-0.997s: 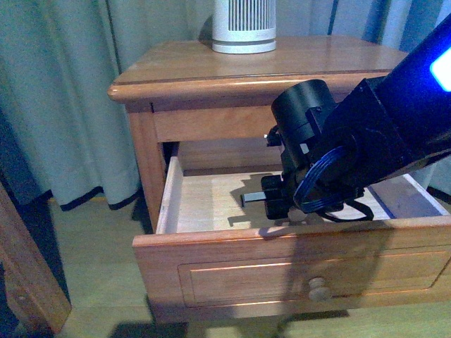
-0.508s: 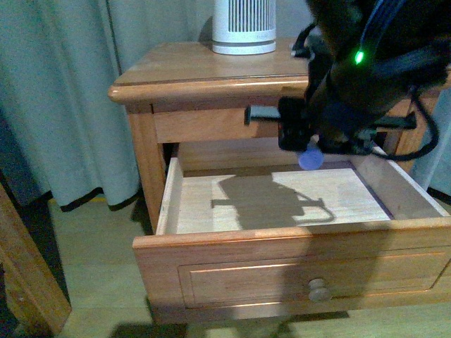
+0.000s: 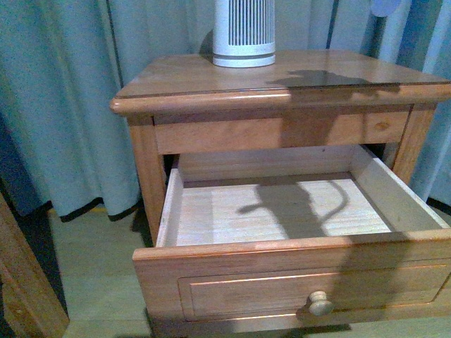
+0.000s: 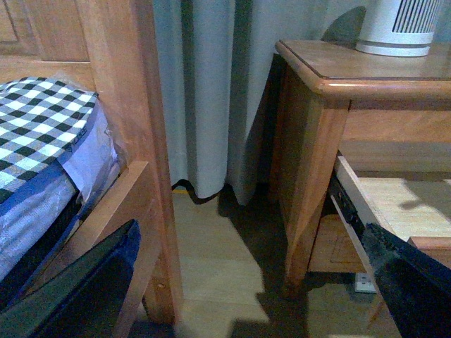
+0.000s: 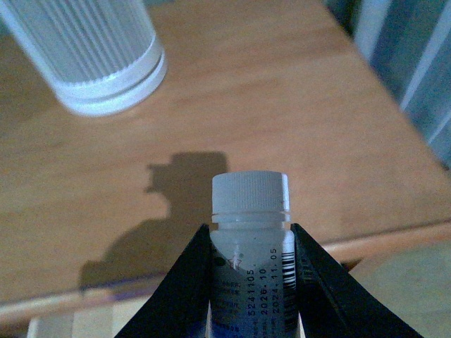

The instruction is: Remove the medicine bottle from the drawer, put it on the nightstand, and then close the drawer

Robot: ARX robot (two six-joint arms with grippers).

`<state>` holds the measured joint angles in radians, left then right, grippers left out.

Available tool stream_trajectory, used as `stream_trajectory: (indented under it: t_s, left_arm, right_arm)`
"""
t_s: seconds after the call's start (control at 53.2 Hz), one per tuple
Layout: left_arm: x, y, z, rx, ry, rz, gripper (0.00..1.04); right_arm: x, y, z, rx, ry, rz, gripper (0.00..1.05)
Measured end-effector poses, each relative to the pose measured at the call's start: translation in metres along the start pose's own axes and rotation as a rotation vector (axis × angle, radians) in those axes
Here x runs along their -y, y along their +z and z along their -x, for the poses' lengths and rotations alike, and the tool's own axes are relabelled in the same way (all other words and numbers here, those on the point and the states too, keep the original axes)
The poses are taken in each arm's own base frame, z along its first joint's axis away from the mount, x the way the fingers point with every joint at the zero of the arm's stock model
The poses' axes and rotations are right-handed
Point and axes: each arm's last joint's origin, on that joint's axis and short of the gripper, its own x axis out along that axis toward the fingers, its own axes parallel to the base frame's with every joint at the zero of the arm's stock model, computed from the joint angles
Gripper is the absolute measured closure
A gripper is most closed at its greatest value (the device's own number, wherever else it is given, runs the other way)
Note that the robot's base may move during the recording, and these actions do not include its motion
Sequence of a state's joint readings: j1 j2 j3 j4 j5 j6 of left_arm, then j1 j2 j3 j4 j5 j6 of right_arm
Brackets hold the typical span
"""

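Orange-brown wood fills most of the front view. The nightstand (image 3: 211,74) stands against a grey-green curtain (image 3: 63,91). Its upper drawer (image 3: 282,282) is pulled well out, with a shadow across its pale bare-wood floor and a round knob (image 3: 320,303) on the front panel.

A large white ribbed cylinder (image 3: 244,32) stands at the back of the nightstand's top, near the middle. Out to the nightstand's left is a wooden bed frame (image 4: 134,141) carrying a black-and-white checked cloth (image 4: 35,127), and a strip of pale floor (image 4: 211,267) runs between the two.

The medicine bottle (image 5: 250,204) is over the nightstand's top, toward the front edge and well apart from the ribbed cylinder. The right gripper (image 5: 250,232) has its two dark fingers (image 5: 183,282) pressed against the bottle's sides just below the white ribbed cap. The wood beneath is bare apart from the shadow of bottle and fingers. Whether the bottle's base touches the top cannot be told, as the fingers hide it.

The bottle's pale label carries small dark print. The digits 5241105, 2026.10. and 2024.11.05 can be read, with a barcode beside them. The rest of the label is covered by the fingers or too small to read.

The left gripper (image 4: 248,232) hangs low beside the nightstand's left flank. Its dark fingers (image 4: 91,289) are spread wide with nothing between them.
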<state>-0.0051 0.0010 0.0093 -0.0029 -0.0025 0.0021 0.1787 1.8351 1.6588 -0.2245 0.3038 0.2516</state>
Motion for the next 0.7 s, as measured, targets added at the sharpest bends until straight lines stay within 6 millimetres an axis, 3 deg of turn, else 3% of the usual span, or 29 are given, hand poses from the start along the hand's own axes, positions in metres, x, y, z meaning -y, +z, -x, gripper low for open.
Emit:
stream_trajectory:
  t_s: [0.113,0.245,0.451,0.696]
  left_arm:
    - [0.0,0.0,0.0,0.0,0.0,0.0,0.07]
    - [0.0,0.0,0.0,0.0,0.0,0.0,0.07]
    - [0.0,0.0,0.0,0.0,0.0,0.0,0.07]
    - [0.0,0.0,0.0,0.0,0.0,0.0,0.07]
  right_arm:
    - [0.012,0.006,-0.035,-0.003,-0.067,0.009,0.75]
    - [0.02,-0.006,-0.075,-0.037,-0.128,0.019,0.75]
    - [0.024,-0.027,-0.109,-0.059,-0.16,0.034,0.75]
    - [0.019,-0.018,-0.105,0.049,-0.086,0.03,0.33]
